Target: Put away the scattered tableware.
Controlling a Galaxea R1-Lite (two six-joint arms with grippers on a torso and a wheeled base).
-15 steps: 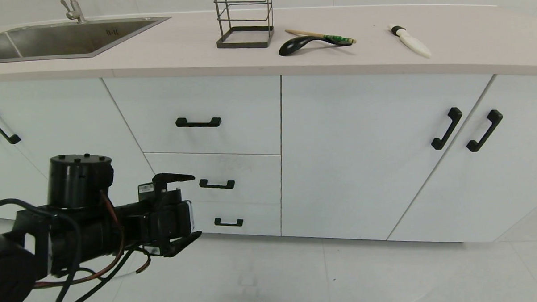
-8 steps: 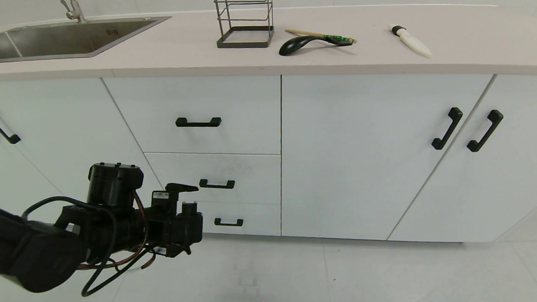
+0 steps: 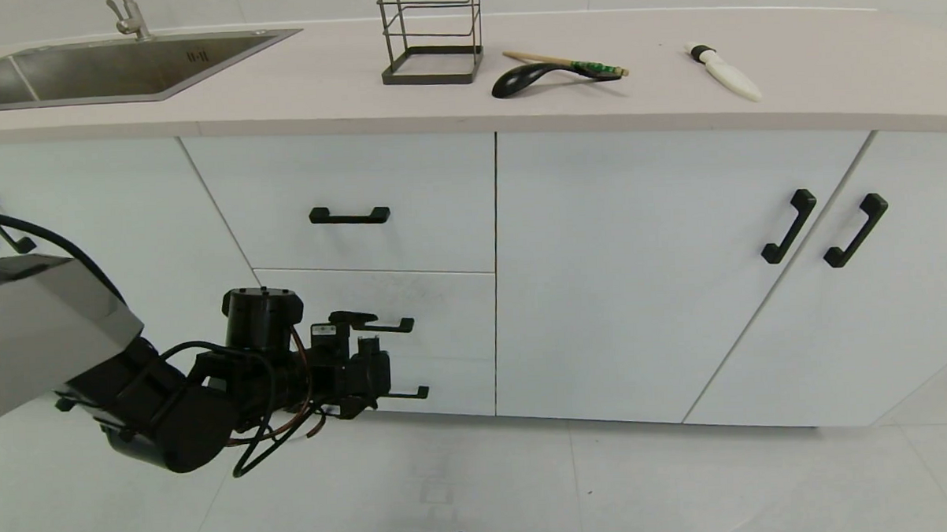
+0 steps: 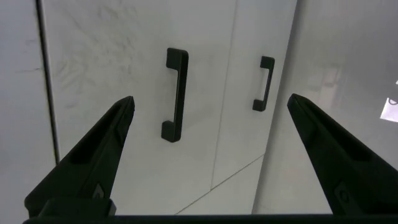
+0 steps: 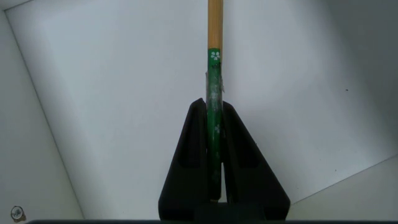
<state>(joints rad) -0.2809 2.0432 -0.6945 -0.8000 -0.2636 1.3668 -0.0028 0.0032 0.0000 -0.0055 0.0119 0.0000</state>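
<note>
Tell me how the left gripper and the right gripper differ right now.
The left gripper is open with nothing between its fingers; the right gripper is shut on a green-banded chopstick. The left gripper faces black drawer handles; the right gripper faces a plain white surface. Both have black tapered fingers.

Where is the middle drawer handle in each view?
Head view: middle drawer handle, just ahead of the left end effector.
Left wrist view: the larger of two handles, between the open fingers.
Right wrist view: faces the gripped chopstick instead.
Shared landmark: bottom drawer handle.
</note>
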